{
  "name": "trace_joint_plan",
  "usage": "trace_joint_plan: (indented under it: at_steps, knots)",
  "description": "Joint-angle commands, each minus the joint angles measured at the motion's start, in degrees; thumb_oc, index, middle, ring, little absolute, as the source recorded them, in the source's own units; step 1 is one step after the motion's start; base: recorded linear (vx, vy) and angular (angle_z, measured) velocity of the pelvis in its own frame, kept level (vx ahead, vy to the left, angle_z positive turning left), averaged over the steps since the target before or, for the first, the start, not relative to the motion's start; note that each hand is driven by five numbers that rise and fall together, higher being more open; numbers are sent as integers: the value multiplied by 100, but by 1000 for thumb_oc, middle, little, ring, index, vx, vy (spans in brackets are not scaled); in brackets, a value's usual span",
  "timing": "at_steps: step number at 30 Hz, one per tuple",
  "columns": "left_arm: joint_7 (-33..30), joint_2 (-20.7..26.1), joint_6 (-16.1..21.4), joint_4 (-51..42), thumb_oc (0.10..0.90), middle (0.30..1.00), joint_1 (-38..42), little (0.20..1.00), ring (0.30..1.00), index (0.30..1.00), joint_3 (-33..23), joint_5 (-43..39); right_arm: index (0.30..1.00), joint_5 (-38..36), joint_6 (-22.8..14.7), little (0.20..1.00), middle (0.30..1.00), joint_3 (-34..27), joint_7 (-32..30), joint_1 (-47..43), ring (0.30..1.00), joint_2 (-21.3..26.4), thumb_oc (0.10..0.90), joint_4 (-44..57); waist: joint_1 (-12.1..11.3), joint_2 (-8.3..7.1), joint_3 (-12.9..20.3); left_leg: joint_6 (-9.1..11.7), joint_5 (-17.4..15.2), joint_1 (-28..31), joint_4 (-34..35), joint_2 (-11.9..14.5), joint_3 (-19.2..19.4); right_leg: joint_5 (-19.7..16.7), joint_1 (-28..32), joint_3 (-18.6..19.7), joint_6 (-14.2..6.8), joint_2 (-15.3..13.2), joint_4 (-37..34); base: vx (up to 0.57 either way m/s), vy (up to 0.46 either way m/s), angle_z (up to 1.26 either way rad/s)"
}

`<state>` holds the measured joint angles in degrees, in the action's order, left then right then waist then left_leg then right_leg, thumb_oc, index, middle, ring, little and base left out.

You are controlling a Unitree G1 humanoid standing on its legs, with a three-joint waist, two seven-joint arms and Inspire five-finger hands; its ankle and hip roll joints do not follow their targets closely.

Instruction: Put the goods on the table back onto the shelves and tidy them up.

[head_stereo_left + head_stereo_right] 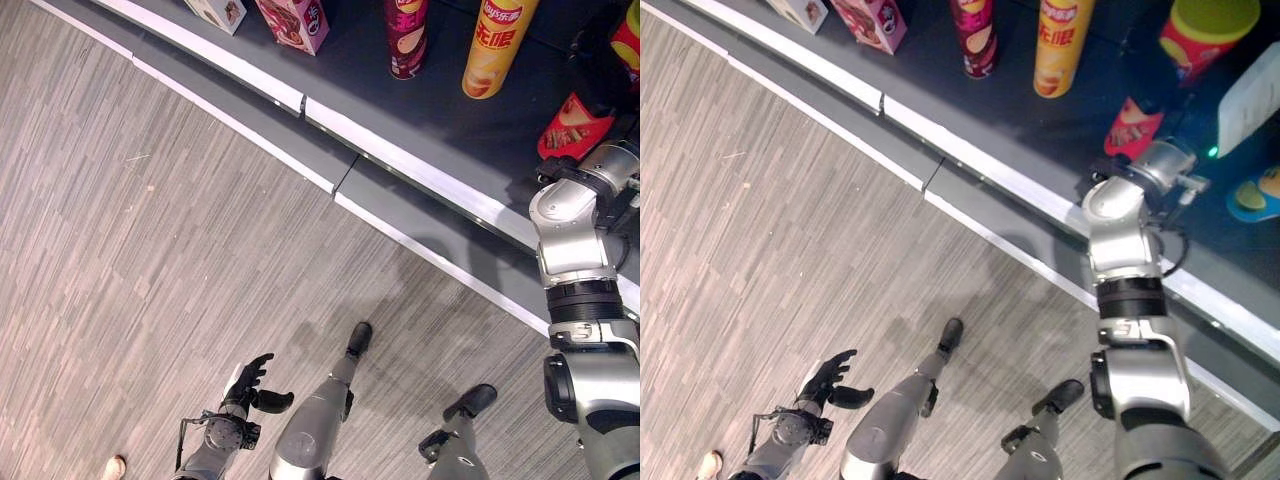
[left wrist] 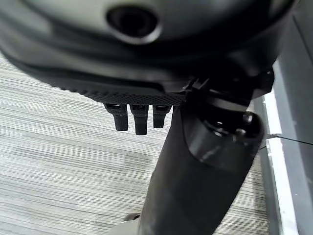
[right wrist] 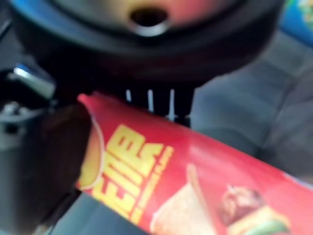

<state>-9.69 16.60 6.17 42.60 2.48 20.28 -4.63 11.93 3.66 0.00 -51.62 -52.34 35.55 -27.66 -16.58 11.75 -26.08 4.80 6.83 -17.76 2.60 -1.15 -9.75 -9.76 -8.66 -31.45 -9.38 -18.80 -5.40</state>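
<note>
My right arm reaches onto the dark lower shelf. My right hand holds a red snack pack with yellow print, which lies across the palm between the thumb and the fingers. In the eye views the same pack shows just past the wrist, low over the shelf floor. At the lower left my left hand hangs by my side over the wooden floor, its fingers relaxed and holding nothing.
On the shelf stand a yellow can, a dark red can, a pink box and a white box. The red pack in my right hand has a yellow lid. A white strip edges the shelf. A person's shoe shows at the bottom left.
</note>
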Motion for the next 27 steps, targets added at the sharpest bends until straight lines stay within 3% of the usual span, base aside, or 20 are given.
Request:
trace_joint_plan:
  at_steps: [1, 17, 18, 19, 20, 21, 27]
  knots:
    - [-249, 517, 116, 65, 800, 900, -171, 900, 900, 900, 433, -173, 300, 390, -363, 300, 300, 388, -303, -636, 300, 810, 400, 310, -108, 133, 377, 41, -359, -219, -58, 25, -13, 542, -119, 200, -469, -408, 774, 0, 0, 0]
    - [-309, 460, 138, 137, 800, 900, -124, 900, 900, 900, 513, -116, 300, 351, -337, 300, 300, 445, -413, -548, 300, 672, 400, 103, -63, 163, 341, 41, -330, -242, 1, -3, -45, 525, -163, 156, -491, -439, 786, 0, 1, 0]
    - [-312, 445, 140, 154, 800, 900, -138, 900, 900, 900, 518, -112, 382, 357, -330, 382, 382, 444, -432, -542, 382, 669, 455, 88, -54, 173, 342, 41, -325, -251, 1, -14, -42, 518, -174, 159, -496, -445, 782, 7, 13, 4]
    - [-309, 446, 142, 160, 800, 900, -142, 900, 900, 900, 521, -108, 552, 361, -327, 552, 552, 449, -441, -539, 552, 675, 568, 71, -55, 173, 355, 43, -327, -253, 3, -14, -34, 514, -170, 158, -499, -449, 767, 5, 13, 4]
    - [-310, 446, 142, 156, 800, 900, -136, 900, 900, 900, 526, -110, 858, 354, -326, 858, 858, 451, -448, -544, 858, 674, 772, 65, -52, 178, 360, 43, -326, -255, 6, -11, -34, 509, -174, 160, -500, -454, 760, 0, 0, 0]
    - [-314, 443, 143, 158, 800, 900, -133, 900, 900, 900, 529, -117, 900, 345, -326, 900, 900, 451, -453, -549, 900, 671, 800, 66, -50, 181, 359, 44, -326, -258, 2, -12, -33, 506, -177, 163, -501, -457, 755, 0, 0, 0]
    - [-323, 401, 130, 178, 800, 900, -115, 900, 900, 900, 544, -160, 900, 300, -331, 900, 900, 430, -498, -507, 900, 615, 800, 83, -31, 169, 378, 40, -336, -252, 6, -24, -24, 497, -167, 165, -502, -464, 743, 0, 0, 0]
